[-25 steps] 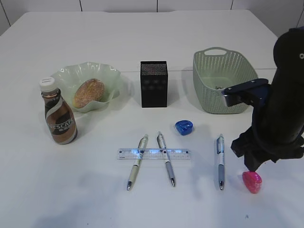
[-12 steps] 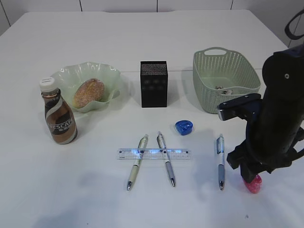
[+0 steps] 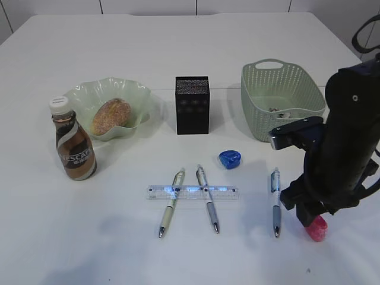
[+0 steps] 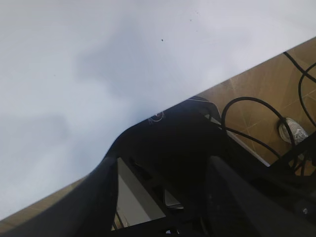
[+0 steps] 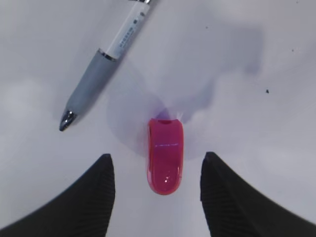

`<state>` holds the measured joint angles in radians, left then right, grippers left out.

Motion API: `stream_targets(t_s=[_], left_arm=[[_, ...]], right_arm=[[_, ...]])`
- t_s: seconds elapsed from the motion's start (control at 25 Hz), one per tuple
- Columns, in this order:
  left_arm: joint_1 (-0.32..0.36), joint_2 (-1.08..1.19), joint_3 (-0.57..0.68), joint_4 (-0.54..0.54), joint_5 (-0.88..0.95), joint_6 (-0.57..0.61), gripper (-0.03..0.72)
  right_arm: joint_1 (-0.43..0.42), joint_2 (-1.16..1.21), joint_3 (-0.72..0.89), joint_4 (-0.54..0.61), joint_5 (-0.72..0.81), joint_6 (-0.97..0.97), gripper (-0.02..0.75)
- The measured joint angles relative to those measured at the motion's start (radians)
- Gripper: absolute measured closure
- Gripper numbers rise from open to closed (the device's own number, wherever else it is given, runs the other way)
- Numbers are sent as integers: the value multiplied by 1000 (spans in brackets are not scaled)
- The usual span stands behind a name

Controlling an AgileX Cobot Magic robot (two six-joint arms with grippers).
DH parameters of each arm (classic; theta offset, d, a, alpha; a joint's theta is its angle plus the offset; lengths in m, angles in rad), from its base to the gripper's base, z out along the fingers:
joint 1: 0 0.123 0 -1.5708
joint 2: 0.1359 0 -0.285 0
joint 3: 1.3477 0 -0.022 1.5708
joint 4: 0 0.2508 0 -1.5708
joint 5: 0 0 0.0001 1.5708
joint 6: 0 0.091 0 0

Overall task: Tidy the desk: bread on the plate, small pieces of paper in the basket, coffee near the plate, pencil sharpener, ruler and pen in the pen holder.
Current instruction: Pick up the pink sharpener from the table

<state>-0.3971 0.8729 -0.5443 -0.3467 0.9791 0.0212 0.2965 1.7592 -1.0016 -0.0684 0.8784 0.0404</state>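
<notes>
My right gripper (image 5: 157, 159) is open and hangs low over a pink pencil sharpener (image 5: 165, 155), one finger on each side of it, not touching. In the exterior view this sharpener (image 3: 317, 228) lies at the front right, half hidden by the right gripper (image 3: 309, 217). A blue pencil sharpener (image 3: 230, 158) lies mid-desk. The clear ruler (image 3: 191, 192) lies under two pens (image 3: 171, 203) (image 3: 208, 199); a third pen (image 3: 275, 202) lies right of them. The bread (image 3: 111, 116) sits in the plate (image 3: 83, 95), with the coffee (image 3: 74, 142) beside it. My left gripper (image 4: 160, 197) is open and holds nothing.
The black pen holder (image 3: 192, 105) stands at centre back. The green basket (image 3: 282, 101), with small paper scraps (image 3: 278, 110) inside, is at the back right behind the right arm. The left wrist view shows the desk's edge (image 4: 207, 89) and cables on the floor.
The right arm has shifted left and dropped lower, bringing its open fingers down around the pink sharpener. Nothing else on the desk has moved.
</notes>
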Motion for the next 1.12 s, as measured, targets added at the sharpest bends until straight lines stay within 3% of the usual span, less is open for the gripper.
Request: stream_targets(t_s=[0.64, 1.04, 1.12], left_arm=[[0, 0, 0, 0, 9, 0, 289], [0, 0, 0, 0, 9, 0, 289], [0, 0, 0, 0, 9, 0, 289]], right_arm=[[0, 83, 0, -7, -17, 10, 305], [0, 83, 0, -25, -17, 21, 495], [0, 83, 0, -27, -17, 23, 501]])
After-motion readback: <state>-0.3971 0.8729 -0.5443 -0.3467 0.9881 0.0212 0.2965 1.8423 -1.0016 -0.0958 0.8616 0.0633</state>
